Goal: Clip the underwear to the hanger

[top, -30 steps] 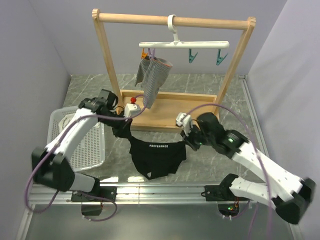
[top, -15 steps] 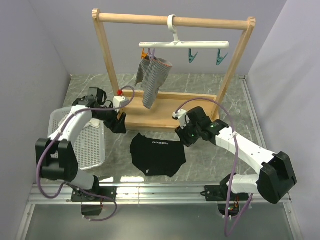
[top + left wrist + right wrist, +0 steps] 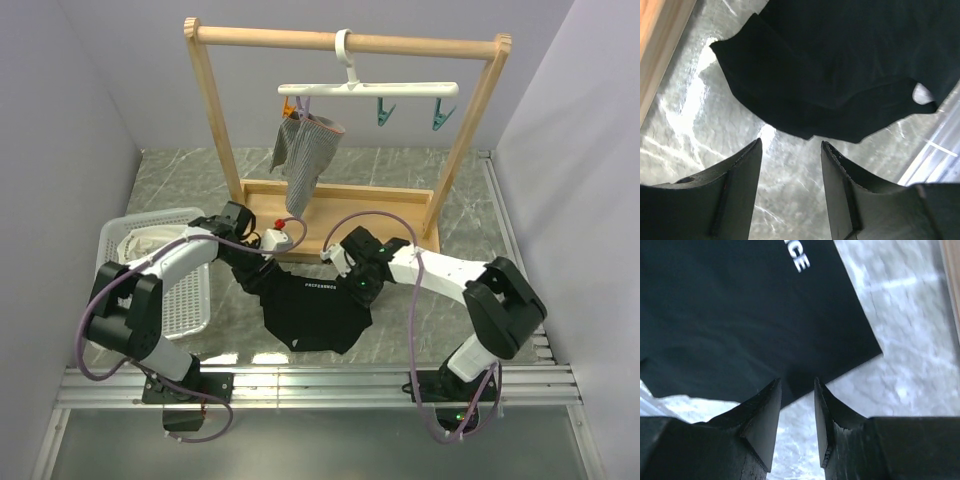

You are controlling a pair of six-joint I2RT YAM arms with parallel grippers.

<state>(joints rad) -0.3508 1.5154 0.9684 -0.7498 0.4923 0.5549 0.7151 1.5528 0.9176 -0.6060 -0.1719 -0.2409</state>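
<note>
The black underwear (image 3: 315, 312) lies flat on the marble table in front of the rack, its waistband facing the rack. My left gripper (image 3: 254, 272) is open and low at its top left corner; in the left wrist view (image 3: 791, 145) the underwear (image 3: 840, 65) lies just beyond the empty fingertips. My right gripper (image 3: 360, 284) is open at the top right corner; in the right wrist view (image 3: 797, 382) its tips reach the edge of the underwear (image 3: 740, 315), nothing between them. The white hanger (image 3: 368, 89) hangs from the rack bar, with two teal clips (image 3: 385, 114) free.
A grey striped garment (image 3: 300, 160) hangs from the hanger's left end by the orange clip (image 3: 289, 108). The wooden frame rack (image 3: 340, 215) stands behind the underwear. A white basket (image 3: 165, 290) holding a cream cloth (image 3: 140, 240) sits at the left.
The underwear, held up between both grippers a second ago, now lies on the table. Both grippers drew back, then came down to its top corners.
</note>
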